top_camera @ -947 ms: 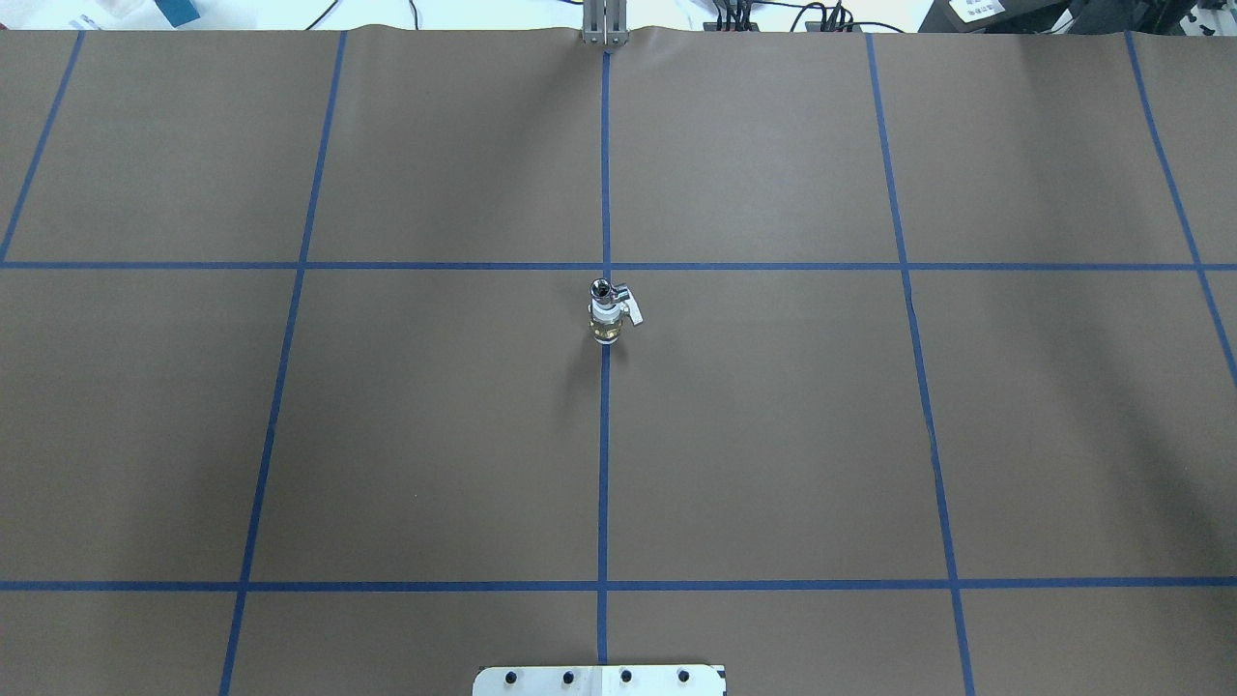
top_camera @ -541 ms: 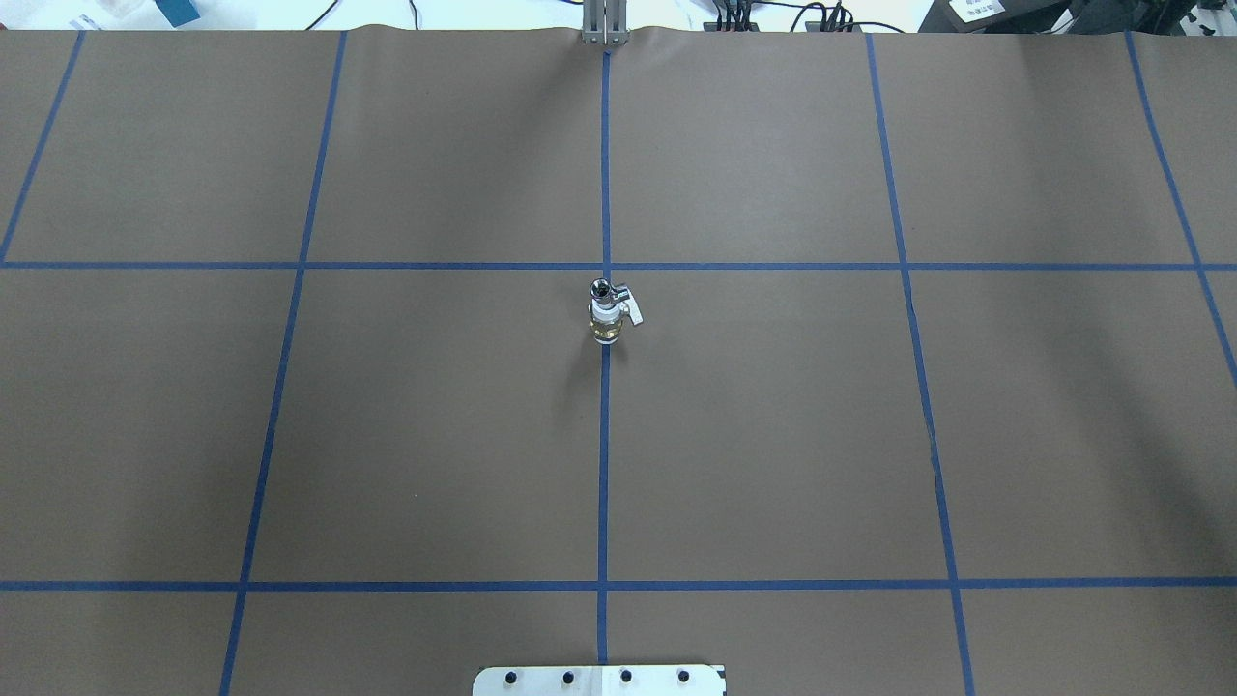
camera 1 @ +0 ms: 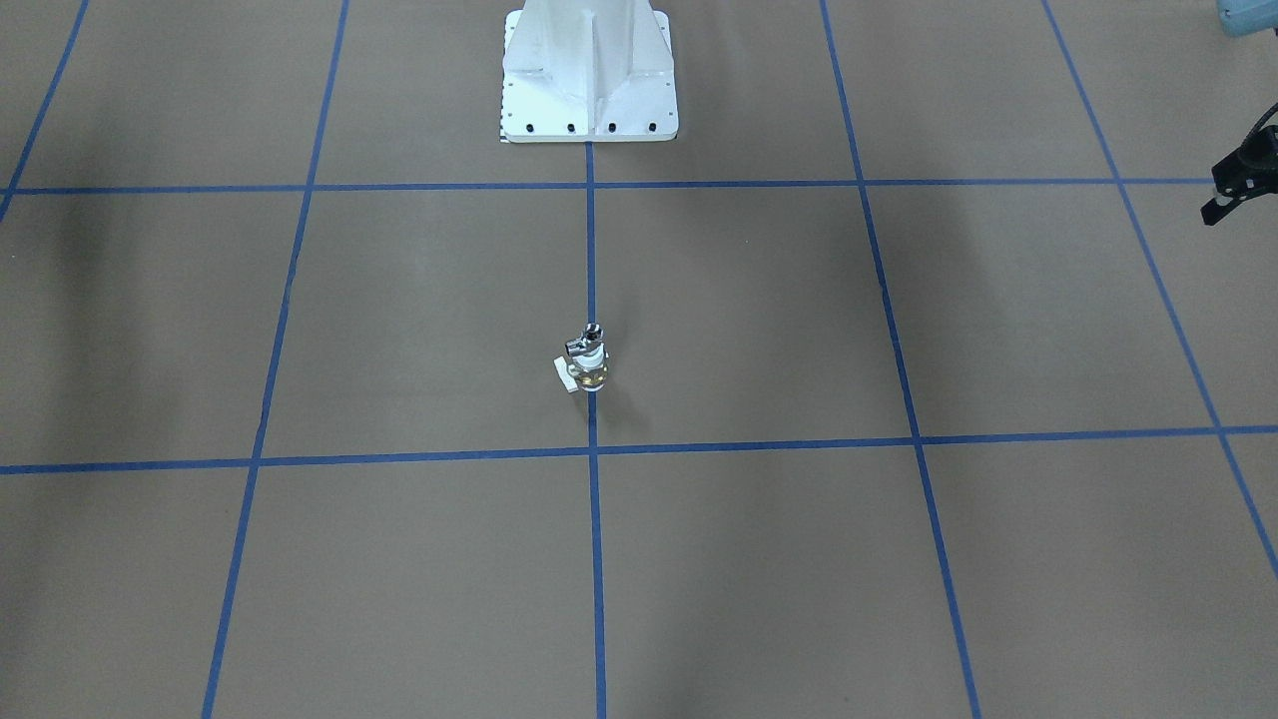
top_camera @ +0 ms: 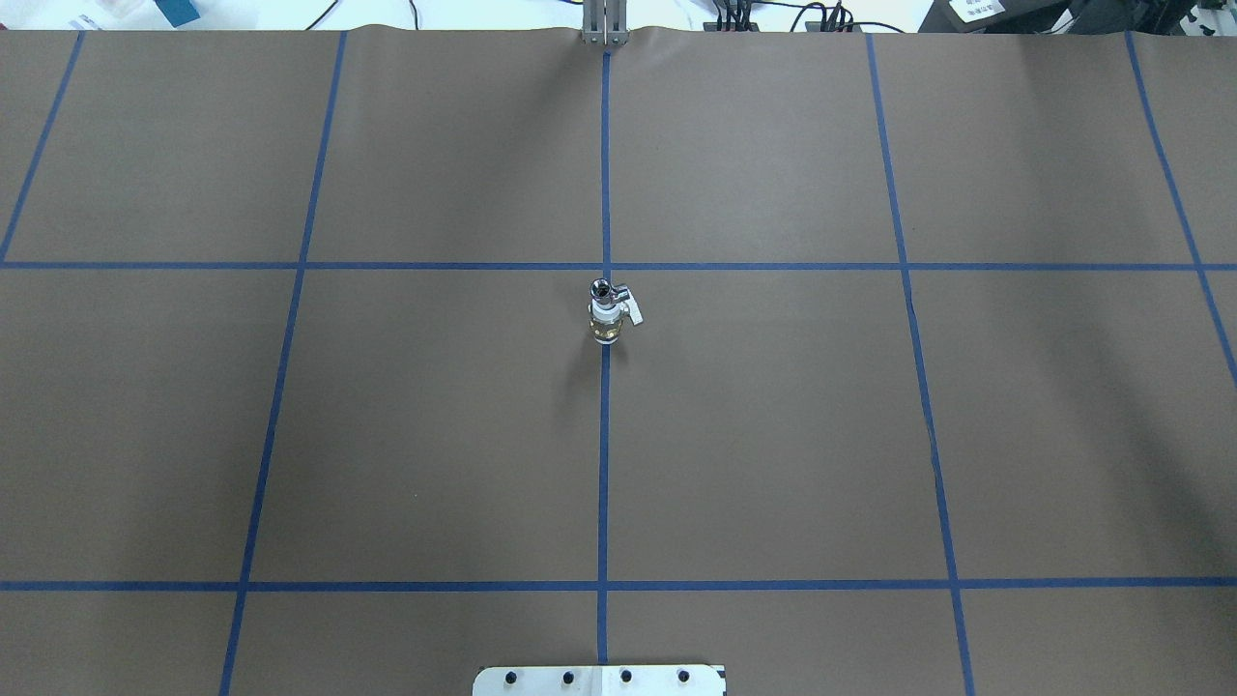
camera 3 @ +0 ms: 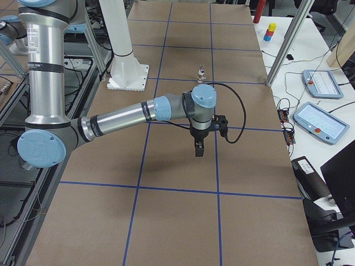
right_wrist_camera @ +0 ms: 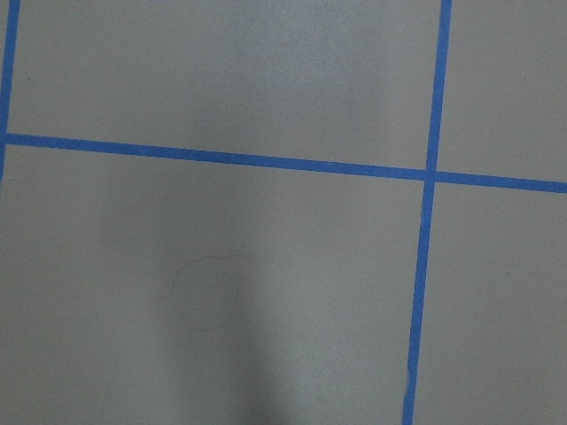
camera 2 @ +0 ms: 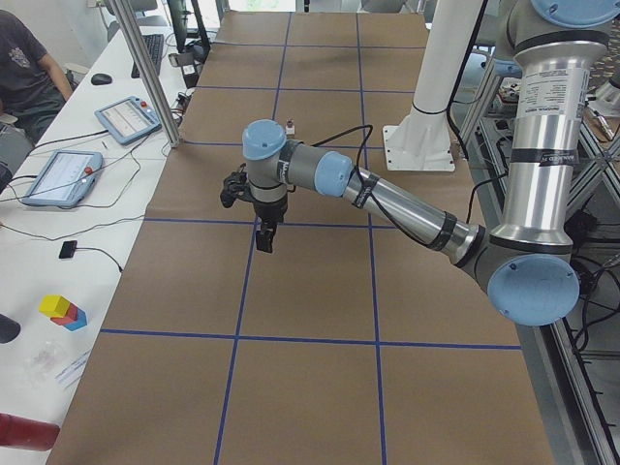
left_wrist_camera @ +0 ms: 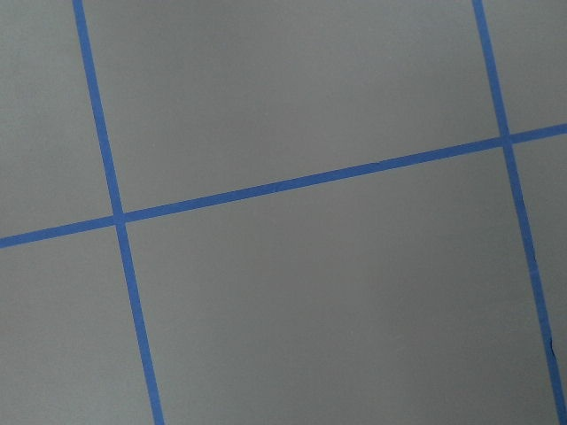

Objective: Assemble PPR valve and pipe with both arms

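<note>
The PPR valve [top_camera: 606, 324], white with a brass middle and a small side tab, stands upright at the table's centre on the blue centre line. The silvery pipe [top_camera: 601, 288] sits on top of it, touching it. Both also show in the front view, valve [camera 1: 589, 372] and pipe [camera 1: 591, 337]. Neither arm touches them. The left gripper [camera 2: 266, 240] hangs over the table's left part, fingers down. The right gripper [camera 3: 198, 152] hangs over the right part. I cannot tell whether either is open or shut. Both wrist views show only brown paper and blue tape.
The white bolted pedestal [camera 1: 589, 90] stands at the robot's side of the table. A black part of the left arm's end [camera 1: 1236, 185] shows at the front view's right edge. Tablets [camera 2: 126, 118] and cables lie on the operators' desk, where a person [camera 2: 24, 68] sits.
</note>
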`<state>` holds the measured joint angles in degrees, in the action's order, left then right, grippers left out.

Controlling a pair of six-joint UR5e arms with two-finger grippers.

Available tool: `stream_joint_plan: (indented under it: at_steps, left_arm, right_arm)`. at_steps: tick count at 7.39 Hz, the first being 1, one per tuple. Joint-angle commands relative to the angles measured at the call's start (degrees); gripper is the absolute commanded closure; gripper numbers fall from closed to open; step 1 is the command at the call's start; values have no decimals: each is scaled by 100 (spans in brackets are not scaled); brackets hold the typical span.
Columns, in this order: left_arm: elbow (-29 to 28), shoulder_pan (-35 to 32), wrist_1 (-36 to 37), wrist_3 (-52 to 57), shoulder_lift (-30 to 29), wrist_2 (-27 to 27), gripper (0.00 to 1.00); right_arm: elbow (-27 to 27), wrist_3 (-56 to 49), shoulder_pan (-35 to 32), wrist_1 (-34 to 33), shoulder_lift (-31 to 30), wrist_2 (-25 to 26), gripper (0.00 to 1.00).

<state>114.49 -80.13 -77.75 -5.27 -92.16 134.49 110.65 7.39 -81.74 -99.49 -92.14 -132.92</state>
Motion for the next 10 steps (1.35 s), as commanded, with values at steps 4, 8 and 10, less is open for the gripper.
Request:
stream_joint_plan:
  at_steps: [4,8,10]
  left_arm:
    - [30,-12,-13,0,67,7,0]
    - [38,-3,5,-9,102,7,0]
    - [39,-3,14,-17,93,25,0]
  right_arm:
    - [10,8,1,0,12,-59,0]
    - [1,35,1,0,29,-50,1]
    - [10,43,1,0,38,-41,1]
